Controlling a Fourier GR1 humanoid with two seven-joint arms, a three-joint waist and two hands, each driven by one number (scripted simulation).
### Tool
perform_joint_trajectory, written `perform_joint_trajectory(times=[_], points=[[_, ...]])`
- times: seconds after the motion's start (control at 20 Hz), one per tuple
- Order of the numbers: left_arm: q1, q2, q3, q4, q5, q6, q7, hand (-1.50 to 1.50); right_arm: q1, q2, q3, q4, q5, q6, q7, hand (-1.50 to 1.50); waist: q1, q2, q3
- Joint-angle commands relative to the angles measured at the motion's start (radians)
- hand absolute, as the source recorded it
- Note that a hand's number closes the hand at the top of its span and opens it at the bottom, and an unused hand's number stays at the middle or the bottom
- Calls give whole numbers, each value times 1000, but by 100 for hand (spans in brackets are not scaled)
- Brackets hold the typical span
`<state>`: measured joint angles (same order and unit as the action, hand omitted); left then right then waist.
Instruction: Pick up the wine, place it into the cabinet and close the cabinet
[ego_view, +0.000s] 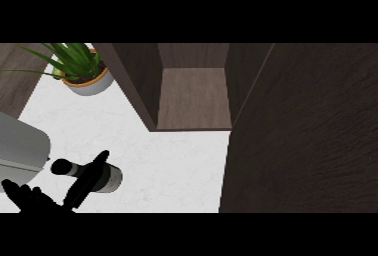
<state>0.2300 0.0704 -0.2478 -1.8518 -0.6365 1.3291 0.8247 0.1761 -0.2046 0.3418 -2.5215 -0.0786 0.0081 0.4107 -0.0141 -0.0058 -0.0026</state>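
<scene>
Standing upright near the tabletop's near-left corner, the dark glass wine bottle (96, 176) with a pale label band points its black-capped neck upward, just beside a grey rounded appliance (21, 150) that stands there. The black left hand (37, 199) comes in at the near edge with its fingers spread and straight; one long finger (90, 175) lies across the bottle's body, so the hand looks to be settling over the wine rather than closed on it — no curl round the glass shows. The right hand is out of view. Farther back, the dark wooden cabinet (193, 95) stands open toward the middle of the white marbled tabletop (170, 160), its brown shelf bare, and its tall dark door (303, 135) swings out along the right side, presumably left wide so the bottle can go in unobstructed. A green potted plant in a white-and-tan pot (83, 75) sits at the far-left corner, well apart from the reach. By my judgement the pickup is just starting — placing and closing remain.
</scene>
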Motion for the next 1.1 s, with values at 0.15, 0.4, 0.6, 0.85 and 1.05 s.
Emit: perform_joint_trajectory(times=[0.15, 0.4, 0.6, 0.85, 1.05], points=[[-15, 39, -96, 76, 152, 165, -101, -150, -3, 2, -13, -198, -72, -26, 103, -150, 7, 0, -1], [-58, 31, -84, 136, 231, 167, -154, -150, 11, 2, 18, -204, -44, -34, 106, -150, 2, -3, -3], [-85, -51, -41, 121, 225, 169, -230, -150, 2, 10, 25, -198, -47, -50, 108, -150, 7, -4, -4], [-88, -69, -18, 94, 263, 169, -281, -150, 34, -2, 48, -208, -37, -36, 80, -150, 4, -7, -5], [-90, -70, 44, 17, 311, 170, -299, -150, 15, -15, 2, -195, -45, -34, 77, -150, 9, -11, -6]])
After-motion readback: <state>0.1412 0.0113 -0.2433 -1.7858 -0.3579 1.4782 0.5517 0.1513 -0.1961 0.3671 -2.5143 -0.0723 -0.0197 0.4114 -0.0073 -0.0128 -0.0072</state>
